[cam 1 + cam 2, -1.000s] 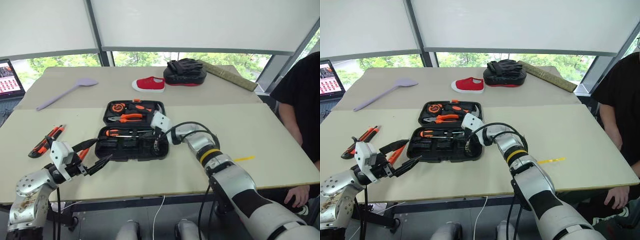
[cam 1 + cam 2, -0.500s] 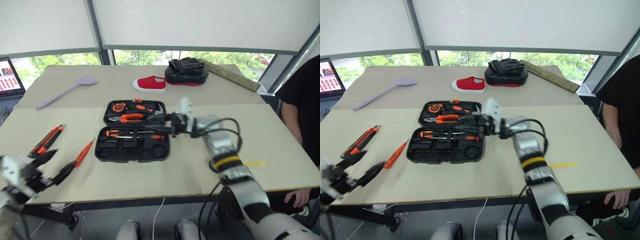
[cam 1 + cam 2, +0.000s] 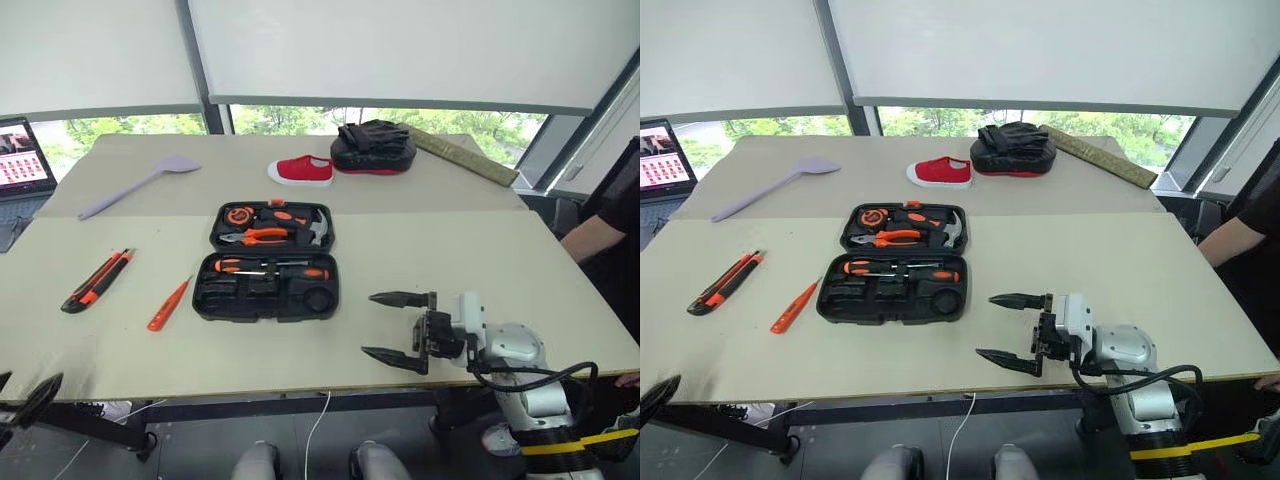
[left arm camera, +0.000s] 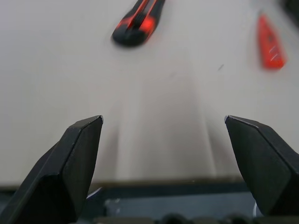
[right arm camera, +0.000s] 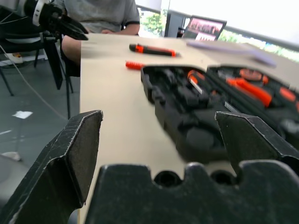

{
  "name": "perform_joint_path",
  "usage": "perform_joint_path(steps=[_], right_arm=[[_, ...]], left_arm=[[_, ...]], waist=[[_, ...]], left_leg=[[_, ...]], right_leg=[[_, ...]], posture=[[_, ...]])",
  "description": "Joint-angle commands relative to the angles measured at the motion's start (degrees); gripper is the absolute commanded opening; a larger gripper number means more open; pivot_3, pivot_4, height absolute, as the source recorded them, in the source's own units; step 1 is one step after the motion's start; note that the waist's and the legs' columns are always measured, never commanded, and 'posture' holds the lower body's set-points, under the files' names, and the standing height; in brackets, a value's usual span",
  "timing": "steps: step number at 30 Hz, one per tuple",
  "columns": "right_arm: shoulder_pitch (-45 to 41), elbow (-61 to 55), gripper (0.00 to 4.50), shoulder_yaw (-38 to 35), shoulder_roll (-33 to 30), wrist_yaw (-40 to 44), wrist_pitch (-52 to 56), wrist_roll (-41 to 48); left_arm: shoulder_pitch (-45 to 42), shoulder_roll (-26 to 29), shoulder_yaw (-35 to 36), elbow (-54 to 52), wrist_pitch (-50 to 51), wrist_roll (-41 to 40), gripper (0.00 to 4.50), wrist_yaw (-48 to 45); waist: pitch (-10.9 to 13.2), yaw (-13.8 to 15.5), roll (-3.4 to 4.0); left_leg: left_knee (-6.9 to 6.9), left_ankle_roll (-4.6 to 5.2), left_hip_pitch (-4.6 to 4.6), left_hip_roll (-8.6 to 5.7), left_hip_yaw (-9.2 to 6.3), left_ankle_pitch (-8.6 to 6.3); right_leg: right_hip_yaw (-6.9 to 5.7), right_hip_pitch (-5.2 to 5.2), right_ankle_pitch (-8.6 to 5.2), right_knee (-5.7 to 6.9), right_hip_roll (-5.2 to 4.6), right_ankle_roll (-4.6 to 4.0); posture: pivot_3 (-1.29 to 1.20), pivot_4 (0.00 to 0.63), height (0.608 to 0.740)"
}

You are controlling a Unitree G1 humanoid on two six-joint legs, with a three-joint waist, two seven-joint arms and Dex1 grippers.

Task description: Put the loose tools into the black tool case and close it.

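Your pale beige board table (image 3: 480, 250) fronts windows with white roller blinds (image 3: 400, 45). The black hard-plastic tool case (image 3: 265, 275) lies open at its centre, orange-handled tools in its slots. At the case's 9 o'clock lie the slim all-orange screwdriver (image 3: 168, 304) and, farther out, the orange-black utility knife (image 3: 95, 281), both loose. Your right gripper (image 3: 398, 327) sits at the case's 4 o'clock, fingers spread and empty. In the left wrist view, your left gripper (image 4: 163, 154) is spread wide at the table's near edge.

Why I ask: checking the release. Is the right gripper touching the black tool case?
Apart: left eye view shows bare table between the open right gripper and the black tool case.
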Motion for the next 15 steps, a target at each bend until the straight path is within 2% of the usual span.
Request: perform_joint_path(steps=[1,6,8,11,15], right_arm=[[-2.4,-3.3,4.49,-1.4,-0.2,-3.3,0.8,2.1],[-7.2,-4.4,4.49,-0.5,-1.1,-4.3,3.5,3.8],[-8.4,-4.4,4.49,-0.1,-1.3,-4.5,4.2,4.0],[-9.4,-4.3,4.49,0.3,-1.4,-4.6,4.9,4.0],[-9.2,-4.8,4.49,0.4,-1.7,-4.5,5.3,4.0]], left_arm=[[-3.6,4.0,-3.2,-5.9,9.4,-3.7,4.5,2.8],[-16.5,9.2,-14.4,-5.9,20.6,-0.9,4.5,11.0],[-21.5,9.2,-18.8,-4.6,22.1,1.2,4.5,13.2],[-28.0,7.6,-24.1,-2.2,24.4,2.4,4.5,14.9],[-31.3,6.8,-29.8,1.1,24.0,6.0,4.5,14.6]], waist=[[0.0,0.4,-0.03],[0.0,0.9,-0.03],[-0.1,0.8,-0.13],[-0.1,0.8,-0.16],[-0.1,0.3,-0.17]], left_leg=[[0.0,-0.01,0.06,0.0,0.0,-0.01],[0.0,-0.01,0.07,-0.07,0.05,0.01],[0.0,0.01,0.03,-0.08,0.06,0.02],[-0.01,0.38,-0.07,-0.1,0.07,0.25],[-0.15,0.26,-0.11,-0.1,0.07,0.16]], right_leg=[[0.0,0.03,0.0,-0.01,-0.01,0.0],[0.05,0.06,0.03,0.0,0.02,0.0],[0.12,0.22,0.17,0.02,0.08,-0.2],[0.17,0.17,0.24,0.07,0.14,0.06],[0.26,0.1,0.18,0.13,0.23,0.11]], posture=[[0.0,0.15,0.74],[0.0,0.15,0.74],[0.0,0.15,0.74],[0.0,0.15,0.74],[0.0,0.15,0.74]])
